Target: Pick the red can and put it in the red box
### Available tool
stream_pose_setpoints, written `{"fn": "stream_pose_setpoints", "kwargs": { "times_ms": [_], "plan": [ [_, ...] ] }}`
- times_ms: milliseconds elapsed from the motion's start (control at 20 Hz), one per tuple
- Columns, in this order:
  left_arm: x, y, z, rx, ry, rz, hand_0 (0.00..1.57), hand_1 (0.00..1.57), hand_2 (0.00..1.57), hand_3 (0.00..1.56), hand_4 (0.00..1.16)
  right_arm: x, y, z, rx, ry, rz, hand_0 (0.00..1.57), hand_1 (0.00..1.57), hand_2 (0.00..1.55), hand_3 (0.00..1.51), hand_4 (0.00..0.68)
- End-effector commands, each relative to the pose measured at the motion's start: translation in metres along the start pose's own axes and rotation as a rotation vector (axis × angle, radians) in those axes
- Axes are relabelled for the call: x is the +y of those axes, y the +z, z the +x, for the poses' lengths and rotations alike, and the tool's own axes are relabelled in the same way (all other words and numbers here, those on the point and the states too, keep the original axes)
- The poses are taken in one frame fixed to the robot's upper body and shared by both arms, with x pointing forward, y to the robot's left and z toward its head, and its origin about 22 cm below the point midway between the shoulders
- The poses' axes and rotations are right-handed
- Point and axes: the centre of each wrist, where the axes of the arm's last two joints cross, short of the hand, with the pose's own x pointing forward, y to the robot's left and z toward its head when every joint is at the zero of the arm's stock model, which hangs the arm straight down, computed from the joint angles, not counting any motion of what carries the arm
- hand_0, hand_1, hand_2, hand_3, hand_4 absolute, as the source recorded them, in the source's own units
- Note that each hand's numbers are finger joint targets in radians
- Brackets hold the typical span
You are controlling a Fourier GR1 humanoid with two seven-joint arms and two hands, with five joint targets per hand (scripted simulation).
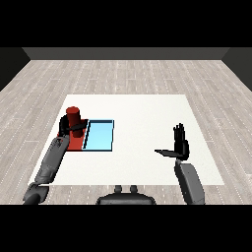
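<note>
— Two trays on the white table (147, 113): red tray (74, 142) touching light blue tray (100, 136) on its right. Location of the red can (73, 116)?

— Upright over the red tray, left hand (68, 126) curled round it; whether it rests on the tray floor cannot be told.

— Right hand (179, 144)?

— Well apart at the table's right side, fingers straight and upward, thumb out, holding nothing.

— Any label or writing?

— None legible on can or trays.

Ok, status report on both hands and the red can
Left hand curled round red can, upright over red tray. Right hand open, holding nothing. Nothing in the way.
</note>
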Motion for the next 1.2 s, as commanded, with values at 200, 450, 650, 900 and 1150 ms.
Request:
{"fn": "stream_pose_setpoints", "kwargs": {
  "times_ms": [200,450,650,900,1150],
  "plan": [
    [0.004,0.015,-0.097,0.231,-0.111,0.039,1.57,1.57,1.57,1.49,1.06,-0.004,-0.001,0.0,-0.042,0.013,0.011,0.0,0.0,0.0,0.0,0.0],
    [0.019,0.004,-0.105,0.406,-0.248,0.086,1.01,1.01,1.06,1.21,0.94,0.005,0.018,-0.001,-0.092,0.028,0.006,0.0,0.0,0.0,0.0,0.0],
    [0.021,0.004,-0.11,0.495,-0.277,0.059,0.64,0.64,0.67,0.14,0.68,0.006,0.004,0.002,-0.125,0.025,0.021,0.0,0.0,0.0,0.0,0.0],
    [0.005,0.023,-0.126,0.538,-0.258,0.002,1.25,1.25,1.17,0.0,0.46,0.0,0.005,0.014,-0.163,0.035,0.026,0.0,0.0,0.0,0.0,0.0],
    [0.021,0.012,-0.12,0.57,-0.454,-0.114,0.0,0.0,0.0,0.0,0.32,-0.003,0.008,0.001,-0.159,0.008,0.05,0.0,0.0,0.0,0.0,0.0]
  ]
}}
